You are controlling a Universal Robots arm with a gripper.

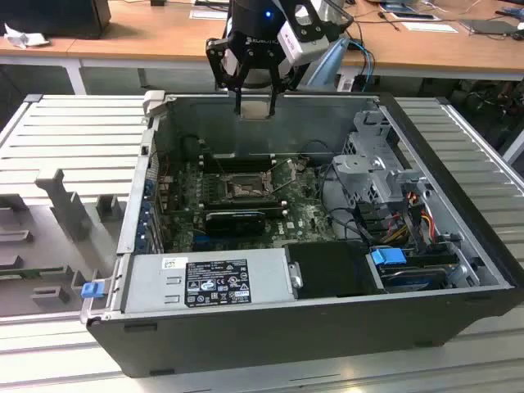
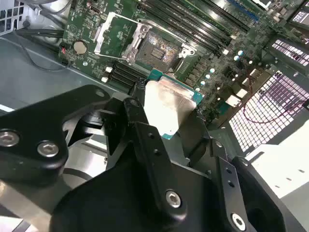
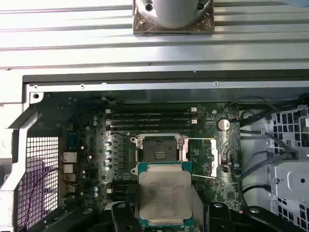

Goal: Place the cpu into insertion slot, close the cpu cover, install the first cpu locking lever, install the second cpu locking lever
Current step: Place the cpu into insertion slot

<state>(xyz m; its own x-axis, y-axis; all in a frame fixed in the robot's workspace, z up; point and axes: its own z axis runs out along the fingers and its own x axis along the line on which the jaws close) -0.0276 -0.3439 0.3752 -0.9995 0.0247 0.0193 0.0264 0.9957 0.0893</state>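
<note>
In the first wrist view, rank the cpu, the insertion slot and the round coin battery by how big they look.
1. cpu, largest, but nearest the camera, which inflates it.
2. insertion slot.
3. coin battery, clearly smallest.

This looks like an electronics lab: an opened computer case sits on a ribbed metal bench, with wooden desks behind.

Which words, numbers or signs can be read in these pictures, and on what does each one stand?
Only one can be quoted reliably.
Black label on the power supply: print too small to read.
White sticker beside it: too small to read.
Lettering on the gripper holding the cpu: "ROBOTIQ".
</note>
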